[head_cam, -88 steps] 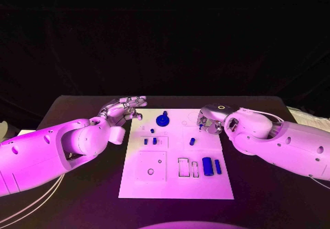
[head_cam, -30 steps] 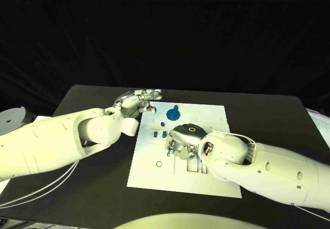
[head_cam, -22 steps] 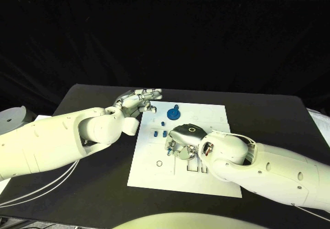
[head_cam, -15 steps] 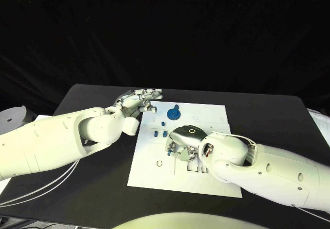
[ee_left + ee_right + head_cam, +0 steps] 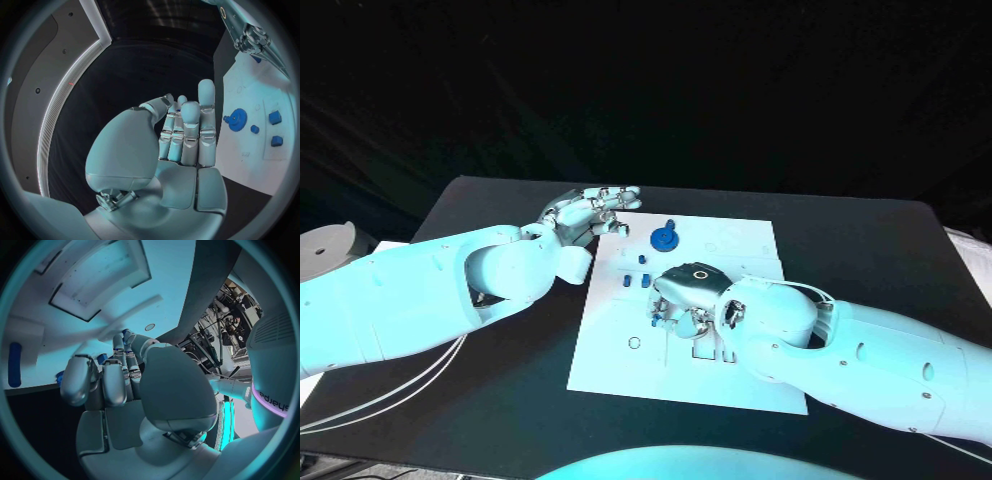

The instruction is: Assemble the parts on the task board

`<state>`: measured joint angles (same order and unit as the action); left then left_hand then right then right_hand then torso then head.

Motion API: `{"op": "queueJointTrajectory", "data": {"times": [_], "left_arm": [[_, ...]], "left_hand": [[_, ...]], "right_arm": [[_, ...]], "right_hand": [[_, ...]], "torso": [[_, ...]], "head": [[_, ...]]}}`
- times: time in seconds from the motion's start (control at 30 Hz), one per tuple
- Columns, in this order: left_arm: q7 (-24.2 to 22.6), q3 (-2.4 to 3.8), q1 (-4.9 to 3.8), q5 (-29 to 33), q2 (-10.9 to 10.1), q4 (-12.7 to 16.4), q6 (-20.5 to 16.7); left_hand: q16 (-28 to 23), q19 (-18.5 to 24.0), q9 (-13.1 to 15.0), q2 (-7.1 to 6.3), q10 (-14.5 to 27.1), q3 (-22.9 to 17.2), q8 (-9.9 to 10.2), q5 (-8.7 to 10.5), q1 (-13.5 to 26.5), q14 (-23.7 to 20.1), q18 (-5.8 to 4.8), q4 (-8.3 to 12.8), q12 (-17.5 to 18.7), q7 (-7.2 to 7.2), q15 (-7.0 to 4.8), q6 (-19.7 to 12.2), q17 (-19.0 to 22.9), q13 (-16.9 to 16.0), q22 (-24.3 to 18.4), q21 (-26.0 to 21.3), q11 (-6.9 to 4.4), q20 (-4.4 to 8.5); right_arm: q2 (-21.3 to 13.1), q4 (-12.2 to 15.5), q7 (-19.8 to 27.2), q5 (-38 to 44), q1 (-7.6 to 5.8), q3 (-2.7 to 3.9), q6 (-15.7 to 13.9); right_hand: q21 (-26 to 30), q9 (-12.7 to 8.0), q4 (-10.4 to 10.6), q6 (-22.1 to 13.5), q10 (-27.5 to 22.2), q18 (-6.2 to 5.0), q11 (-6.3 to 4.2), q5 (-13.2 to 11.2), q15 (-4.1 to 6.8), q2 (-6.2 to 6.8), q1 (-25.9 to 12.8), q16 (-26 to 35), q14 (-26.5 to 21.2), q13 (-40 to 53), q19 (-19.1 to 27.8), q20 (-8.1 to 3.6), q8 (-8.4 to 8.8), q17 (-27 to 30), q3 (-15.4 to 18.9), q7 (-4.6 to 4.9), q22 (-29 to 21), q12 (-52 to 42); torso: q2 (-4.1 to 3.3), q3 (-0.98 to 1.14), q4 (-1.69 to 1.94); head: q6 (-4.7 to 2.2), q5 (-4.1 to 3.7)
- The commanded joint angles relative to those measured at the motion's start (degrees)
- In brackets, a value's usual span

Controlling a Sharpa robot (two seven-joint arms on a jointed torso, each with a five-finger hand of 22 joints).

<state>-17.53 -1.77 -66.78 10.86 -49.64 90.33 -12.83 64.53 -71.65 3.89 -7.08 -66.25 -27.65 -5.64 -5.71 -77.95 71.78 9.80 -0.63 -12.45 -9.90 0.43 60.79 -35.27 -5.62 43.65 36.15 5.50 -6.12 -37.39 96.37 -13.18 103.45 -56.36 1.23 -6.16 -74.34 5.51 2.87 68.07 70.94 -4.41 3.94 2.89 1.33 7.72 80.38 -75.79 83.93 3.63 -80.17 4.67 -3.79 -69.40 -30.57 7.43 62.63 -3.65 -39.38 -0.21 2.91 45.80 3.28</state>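
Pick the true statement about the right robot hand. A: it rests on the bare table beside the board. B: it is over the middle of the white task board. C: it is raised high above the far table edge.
B: the right robot hand sits over the middle of the white task board, fingers down among the small blue parts.

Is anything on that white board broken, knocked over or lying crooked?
Nothing stands out. The task board lies flat on the black table, and the blue gear-like part and small blue parts sit on it without visible damage. The right hand covers the board's middle, so that patch can't be checked. The left hand holds nothing.
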Motion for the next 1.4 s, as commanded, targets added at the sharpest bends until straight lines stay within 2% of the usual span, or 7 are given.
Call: {"op": "queueJointTrajectory", "data": {"times": [0.03,0.1,0.23,0.7,0.97,1.2,1.4], "left_arm": [[-0.1,0.03,-0.02,0.1,0.1,0.2,1.2],[-0.1,0.03,-0.02,0.1,0.1,0.2,1.2],[0.0,0.03,-0.02,0.1,0.1,0.2,1.3],[0.3,0.03,-0.02,0.1,0.0,0.2,1.4],[0.4,0.03,-0.02,0.1,-0.1,0.1,1.4],[0.5,0.03,-0.02,0.1,-0.2,0.1,1.3],[0.5,0.03,-0.02,0.1,-0.2,0.1,1.4]], "left_hand": [[0.2,-0.1,0.0,0.00,0.5,0.1,0.0,-0.33,-0.4,-0.3,0.59,0.2,-0.2,0.04,0.06,-0.4,0.1,-0.1,-0.1,-0.3,-0.13,0.06],[0.2,-0.1,0.0,0.00,0.5,0.1,0.0,-0.33,-0.4,-0.3,0.59,0.2,-0.2,0.04,0.06,-0.4,0.1,-0.1,-0.1,-0.3,-0.13,0.06],[0.2,-0.1,0.0,0.00,0.5,0.1,0.0,-0.33,-0.4,-0.3,0.59,0.2,-0.2,0.04,0.06,-0.4,0.1,-0.1,-0.1,-0.3,-0.13,0.06],[0.2,-0.1,0.0,0.01,0.6,0.2,0.0,-0.32,-0.4,-0.4,0.59,0.3,-0.3,0.02,0.08,-0.4,0.2,-0.1,-0.1,-0.3,-0.10,0.04],[0.2,-0.1,0.0,0.01,0.6,0.2,0.0,-0.32,-0.4,-0.4,0.59,0.3,-0.3,0.02,0.08,-0.4,0.2,-0.1,-0.1,-0.3,-0.10,0.04],[0.2,-0.1,0.0,0.03,0.7,0.2,0.0,-0.32,-0.4,-0.4,0.59,0.3,-0.4,0.02,0.10,-0.4,0.3,-0.1,-0.1,-0.3,-0.09,0.03],[0.2,-0.1,0.0,0.03,0.7,0.2,0.0,-0.32,-0.4,-0.4,0.59,0.3,-0.4,0.02,0.10,-0.4,0.3,-0.1,-0.1,-0.3,-0.09,0.03]], "right_arm": [[0.4,-0.6,-2.3,1.9,0.22,-0.39,3.5],[0.7,-1.1,-2.8,2.1,0.22,-0.55,3.3],[1.0,-1.5,-2.9,2.3,0.22,-0.67,2.3],[0.6,-1.4,-2.7,2.1,0.23,-0.76,0.2],[-1.1,0.4,-2.5,1.6,0.23,-0.75,-2.0],[-2.6,2.2,-2.6,1.0,0.22,-0.72,-2.2],[-2.9,2.6,-2.5,0.6,0.22,-0.71,-2.0]], "right_hand": [[0.2,-0.2,0.3,-1.0,-1.2,-0.99,0.16,0.1,-0.67,0.07,-1.1,0.1,2.8,-0.1,0.2,0.48,0.31,0.2,0.7,0.11,-0.2,0.2],[0.4,-0.5,0.6,-2.4,-3.0,-1.02,0.64,0.2,-1.09,0.67,-2.0,0.1,2.7,-0.2,0.3,0.81,0.33,0.4,1.3,0.52,-0.4,0.2],[0.7,-1.0,0.7,-4.2,-5.1,-1.11,1.01,0.2,-1.40,1.27,-2.7,0.3,2.6,-0.2,0.5,1.17,0.34,0.8,2.1,0.61,-0.8,0.1],[0.8,-1.4,0.6,-5.5,-6.9,-1.18,1.28,0.2,-1.63,1.56,-2.9,0.4,2.5,-0.1,0.6,1.46,0.34,1.1,3.0,0.58,-1.1,-0.1],[1.2,-1.7,0.5,-7.9,-9.5,-1.28,1.69,0.4,-1.91,2.14,-3.1,0.6,2.4,0.0,0.8,1.76,0.30,1.5,5.3,-0.32,-1.6,-0.3],[1.2,-1.6,0.3,-7.9,-9.2,-1.29,1.62,0.4,-1.89,1.87,-2.8,0.6,2.4,0.1,0.7,1.79,0.18,1.7,5.7,-0.43,-1.6,-0.7],[1.2,-1.6,0.3,-7.7,-8.9,-1.30,1.54,0.5,-1.86,1.63,-2.6,0.6,2.4,0.1,0.8,1.78,0.10,1.7,5.8,-0.40,-1.6,-0.9]], "torso": [[-0.01,-0.01,0.02],[-0.02,-0.01,0.07],[-0.03,0.00,0.08],[0.01,0.00,-0.01],[0.01,0.03,-0.02],[0.01,-0.02,-0.11],[-0.03,0.02,-0.01]], "head": [[0.03,-0.04],[0.06,-0.07],[0.12,-0.03],[0.12,-0.04],[0.02,-0.13],[0.00,-0.20],[-0.01,-0.39]]}}
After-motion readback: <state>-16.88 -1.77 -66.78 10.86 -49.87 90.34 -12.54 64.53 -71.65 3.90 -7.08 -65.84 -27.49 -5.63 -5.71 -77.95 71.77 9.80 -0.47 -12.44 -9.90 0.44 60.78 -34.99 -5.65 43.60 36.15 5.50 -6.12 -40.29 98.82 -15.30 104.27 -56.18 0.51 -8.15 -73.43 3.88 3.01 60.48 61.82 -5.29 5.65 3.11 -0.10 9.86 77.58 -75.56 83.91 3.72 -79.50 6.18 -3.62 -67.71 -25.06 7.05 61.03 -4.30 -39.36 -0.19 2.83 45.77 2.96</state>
